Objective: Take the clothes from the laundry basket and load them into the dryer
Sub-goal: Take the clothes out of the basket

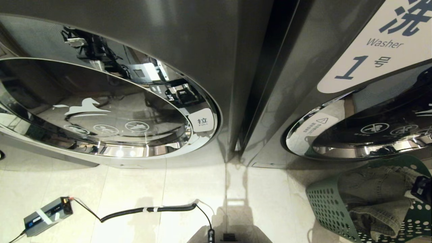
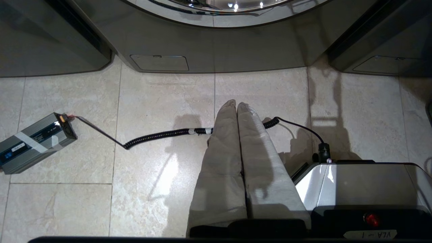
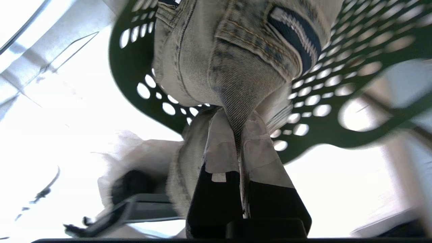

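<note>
Two pincers to follow, and only one is busy. Down in the laundry basket [image 1: 332,207], which stands upright on the floor tiles [image 1: 141,189] in front of the machine with the "Washer 1" sign [image 1: 378,44], the right pincer [image 3: 240,135] has its taped fingers [image 3: 221,141] clamped tight on a fold of the faded denim jeans [image 3: 236,60]. That fold runs straight down between the two pads, and the rest of the jeans bunches up against the basket's green perforated wall [image 3: 310,111]. From the head view the jeans [image 1: 374,192] fill the basket's mouth, and just a dark bit of the right arm [image 1: 422,189] shows at the basket's far rim.

Over to the left pincer [image 2: 236,105]: it hangs above the floor well away from the basket, its two wrapped fingers [image 2: 226,141] pressed together with nothing between them. Under it a coiled black cable [image 2: 162,135] crosses the tiles to a grey power box [image 2: 33,141], further still from the basket.

Beside the basket's machine stands a second dark grey machine, its round chrome-ringed door [image 1: 94,108] shut, a white horse emblem [image 1: 84,107] on the glass. No dryer door shows in any view, so its place cannot be told.
</note>
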